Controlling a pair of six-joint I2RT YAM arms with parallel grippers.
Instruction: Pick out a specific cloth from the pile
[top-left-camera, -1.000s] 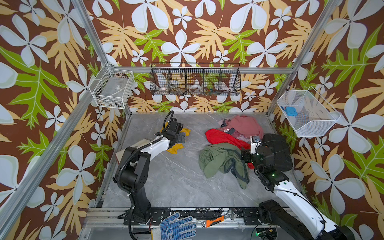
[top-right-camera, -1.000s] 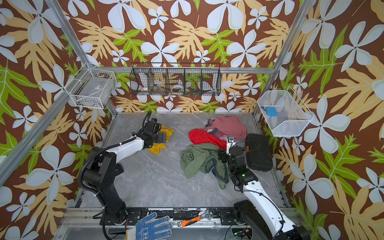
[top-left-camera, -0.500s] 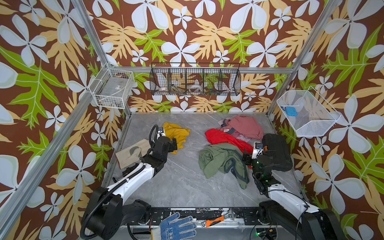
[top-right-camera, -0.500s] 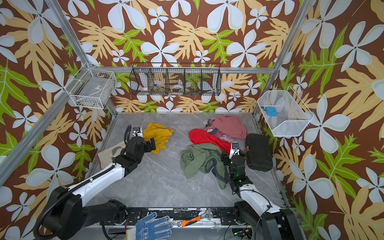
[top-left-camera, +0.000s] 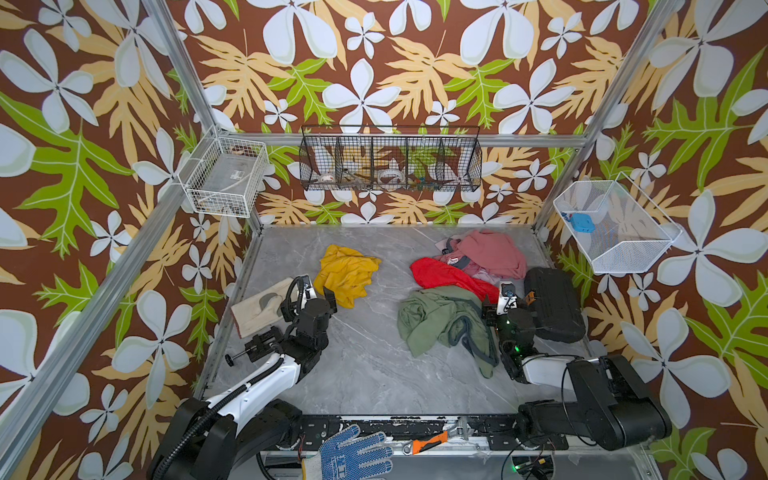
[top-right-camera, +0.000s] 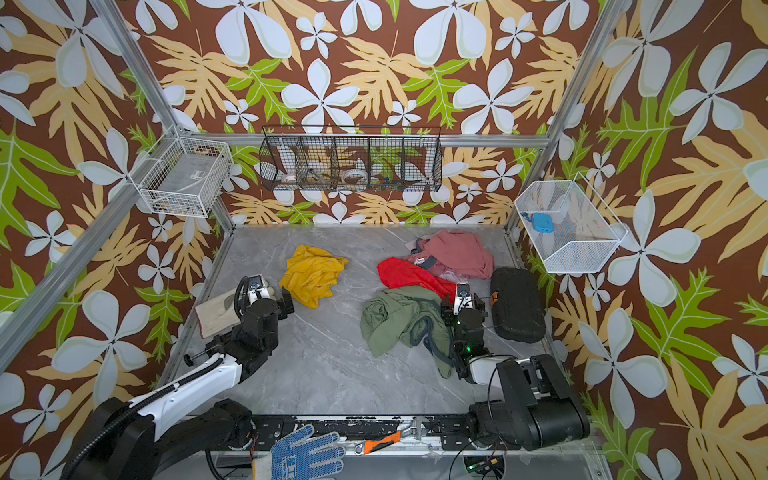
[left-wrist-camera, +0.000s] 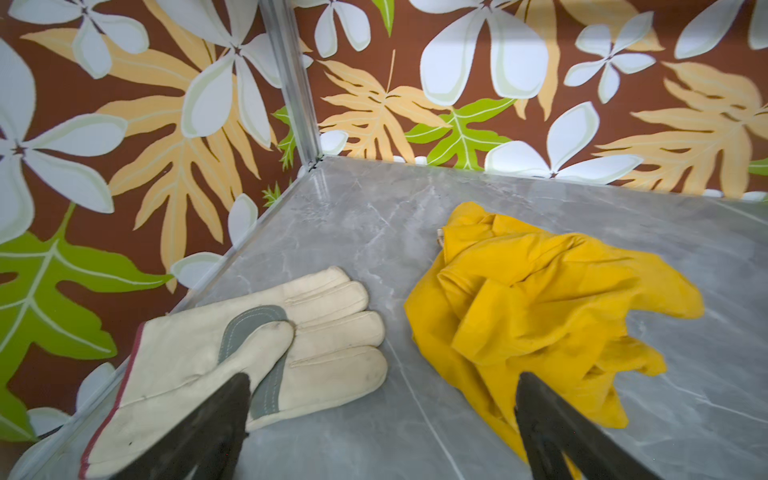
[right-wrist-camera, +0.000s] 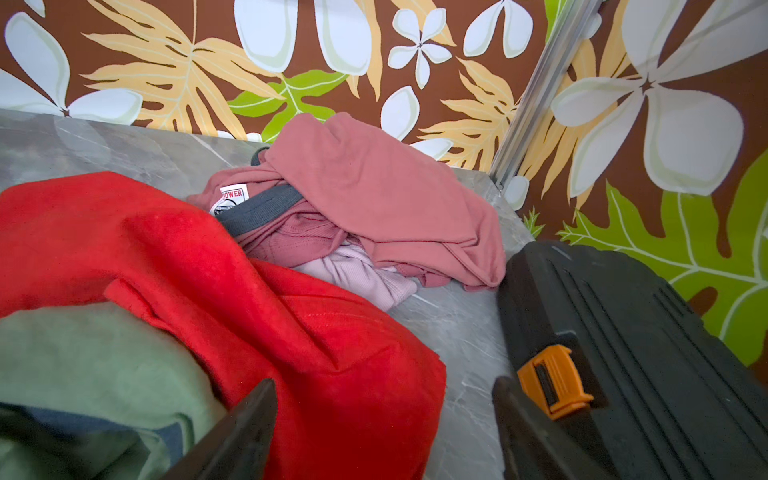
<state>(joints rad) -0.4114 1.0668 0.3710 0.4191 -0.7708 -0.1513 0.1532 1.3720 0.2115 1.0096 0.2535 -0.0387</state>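
Observation:
The mustard-yellow cloth (top-left-camera: 347, 274) (top-right-camera: 313, 274) lies crumpled by itself on the grey table, left of centre and apart from the pile. My left gripper (top-left-camera: 319, 296) (left-wrist-camera: 382, 380) is open just in front of it, holding nothing; one finger is over the cloth's near edge. The pile (top-left-camera: 457, 291) sits at the right: a red cloth (right-wrist-camera: 249, 299), an olive-green garment (top-left-camera: 440, 322) and a pink garment (right-wrist-camera: 374, 187). My right gripper (top-left-camera: 505, 303) (right-wrist-camera: 382, 384) is open at the pile's right edge, its jaws spread around the red cloth's corner.
A beige work glove (left-wrist-camera: 257, 353) lies by the left wall beside the left gripper. A black case (right-wrist-camera: 644, 353) with an orange latch lies right of the pile. Wire baskets (top-left-camera: 390, 164) hang on the walls. A blue knit glove (top-left-camera: 353, 455) lies on the front rail.
My left arm has drawn back toward the front, leaving the yellow cloth lying uncovered on the table. The right arm has lowered its gripper a little at the pile's edge.

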